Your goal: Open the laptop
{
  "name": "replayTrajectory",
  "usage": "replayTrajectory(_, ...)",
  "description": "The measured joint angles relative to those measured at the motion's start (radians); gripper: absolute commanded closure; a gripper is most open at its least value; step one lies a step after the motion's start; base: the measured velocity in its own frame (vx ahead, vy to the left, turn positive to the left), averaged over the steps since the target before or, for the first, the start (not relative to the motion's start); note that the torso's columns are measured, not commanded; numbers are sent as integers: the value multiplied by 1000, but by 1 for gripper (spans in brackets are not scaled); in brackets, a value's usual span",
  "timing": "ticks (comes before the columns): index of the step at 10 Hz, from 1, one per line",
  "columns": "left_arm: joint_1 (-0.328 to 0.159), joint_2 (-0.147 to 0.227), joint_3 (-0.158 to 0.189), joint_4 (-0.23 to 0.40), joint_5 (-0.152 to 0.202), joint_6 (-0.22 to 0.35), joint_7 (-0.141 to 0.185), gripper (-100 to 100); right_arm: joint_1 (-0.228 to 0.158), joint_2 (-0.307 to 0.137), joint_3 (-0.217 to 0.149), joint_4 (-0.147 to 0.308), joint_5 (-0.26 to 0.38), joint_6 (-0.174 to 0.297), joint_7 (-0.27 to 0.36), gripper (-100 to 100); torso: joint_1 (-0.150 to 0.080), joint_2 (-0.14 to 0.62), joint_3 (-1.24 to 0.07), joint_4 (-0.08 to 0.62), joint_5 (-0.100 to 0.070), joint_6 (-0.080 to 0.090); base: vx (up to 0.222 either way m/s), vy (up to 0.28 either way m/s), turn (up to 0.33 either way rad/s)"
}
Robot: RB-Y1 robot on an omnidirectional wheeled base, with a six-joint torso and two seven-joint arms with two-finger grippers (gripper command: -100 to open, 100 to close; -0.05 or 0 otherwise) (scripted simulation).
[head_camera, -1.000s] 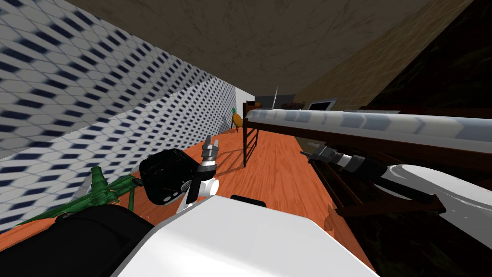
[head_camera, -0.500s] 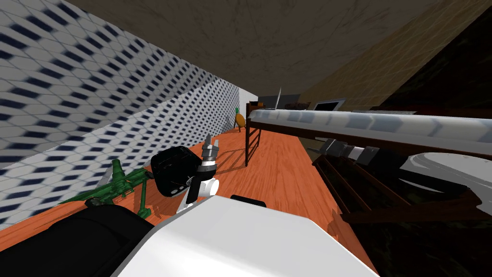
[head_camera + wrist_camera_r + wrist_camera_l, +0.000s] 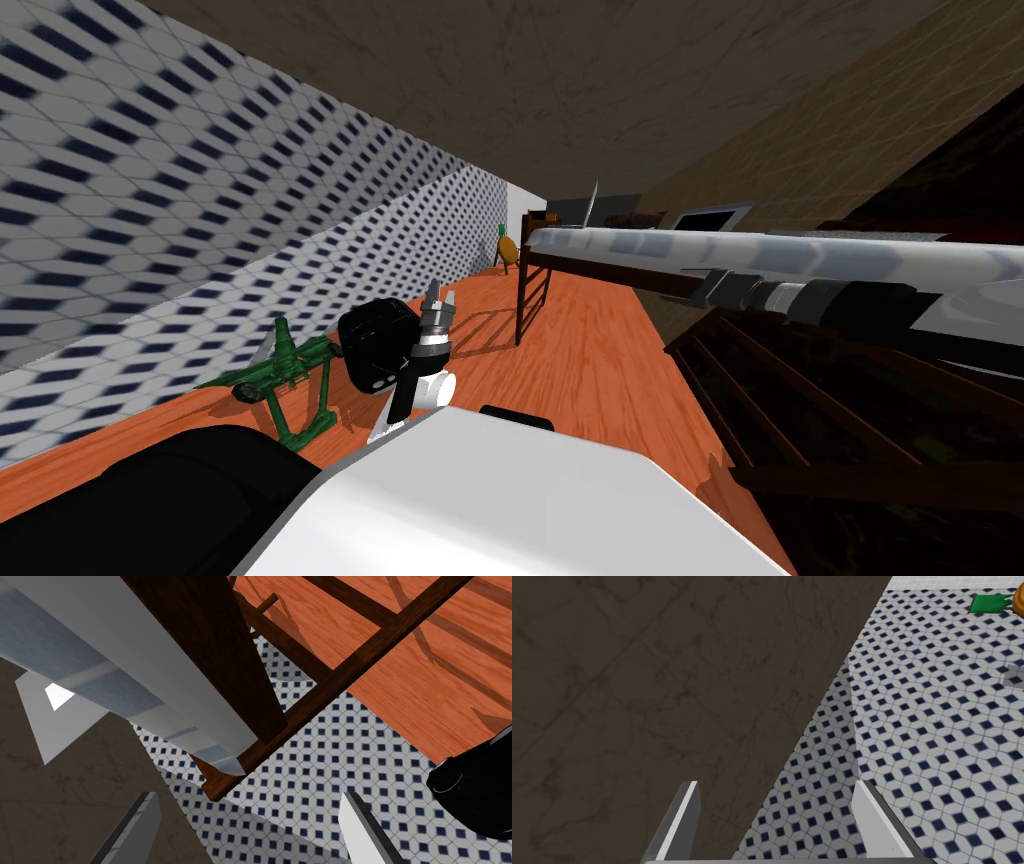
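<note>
R gripper [image 3: 250, 794] fingers apart, empty, close by table [image 3: 650, 245] edge. Prob. laptop [image 3: 572, 212] far ahead of it, at table's other end. L gripper [image 3: 777, 782] also apart, idle. Nothing done yet: reach, lift lid left.

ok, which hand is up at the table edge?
The right hand, level with the table's light edge; the left hand is over the floor, apart from it.

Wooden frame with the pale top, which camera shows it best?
The head view: the wooden frame stretches across the picture under its pale top. The right wrist view catches one corner close up; the left wrist view points at a patterned wall.
</note>
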Motion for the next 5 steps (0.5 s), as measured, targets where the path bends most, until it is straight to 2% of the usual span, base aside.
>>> replayTrajectory(1,0,0,0,0,0,0,0,0,8,-29,-11,-1,3,2,-1,-100,0,0,0,0,0,0,-7,7,212)
replayTrajectory(2,0,0,0,0,0,0,0,0,-11,-51,-9,35,21,-2,14,-100,0,-1,0,0,0,-1,-5,-1,140)
replayTrajectory(3,0,0,0,0,0,0,0,0,5,-82,-34,40,32,0,15,-100,0,0,0,0,0,0,1,-3,-21)
replayTrajectory(4,0,0,0,0,0,0,0,0,5,-110,-40,44,36,0,12,-100,0,0,0,0,0,0,11,7,197)
replayTrajectory(5,0,0,0,0,0,0,0,0,-37,-146,-18,91,46,-9,22,-100,0,-1,0,0,0,-1,14,0,150)
